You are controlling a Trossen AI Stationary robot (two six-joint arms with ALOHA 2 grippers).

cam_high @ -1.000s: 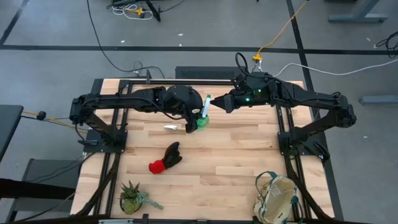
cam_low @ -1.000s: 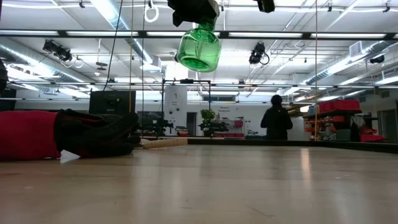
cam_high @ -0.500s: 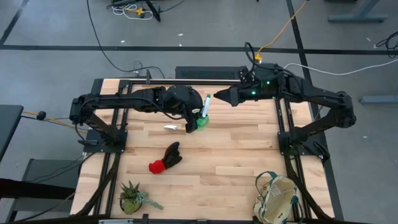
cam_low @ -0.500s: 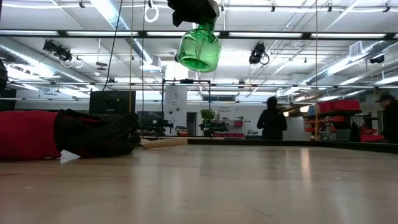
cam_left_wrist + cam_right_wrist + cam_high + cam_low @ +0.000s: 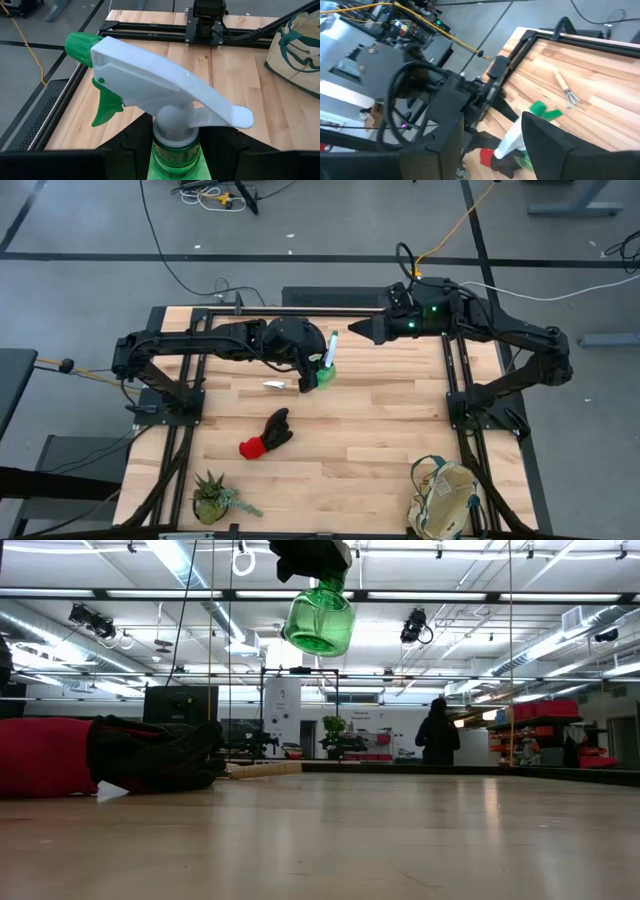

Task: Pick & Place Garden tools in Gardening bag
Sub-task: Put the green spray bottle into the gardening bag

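No brand, label or lettering can be read on any of the things.

The left pincer [image 5: 312, 372] is clamped on the neck of a green spray bottle [image 5: 323, 370], just below its white trigger head [image 5: 165, 87]. The head carries a green nozzle cap [image 5: 82, 46] and a green trigger; the bottle hangs clear of the surface [image 5: 380, 420], its translucent green body [image 5: 320, 620] high in the low view.

The right pincer [image 5: 352, 330] hovers over the far edge of the surface, near the bottle's head but apart from it. Its two dark fingers [image 5: 545, 145] stand apart with nothing between them.

The red-and-black glove pair [image 5: 266, 435] lies near the middle of the surface, closer to the left arm's side. A wooden-handled rake [image 5: 565, 90] lies flat on the boards; from above a pale metal piece [image 5: 274, 385] shows just beside the left pincer, and I cannot tell which tool it is. The gardening bag [image 5: 446, 500], beige canvas with dark green trim and handles, sits at the near right corner, well apart from the bottle. A small spiky potted plant [image 5: 212, 498] stands at the near left corner.

The surface is light butcher-block wood set in a black metal frame. Around it is grey concrete floor with black cables and a yellow cable [image 5: 455, 225]. The room beyond is a large workshop with strip ceiling lights, and a person [image 5: 437, 735] stands far off.
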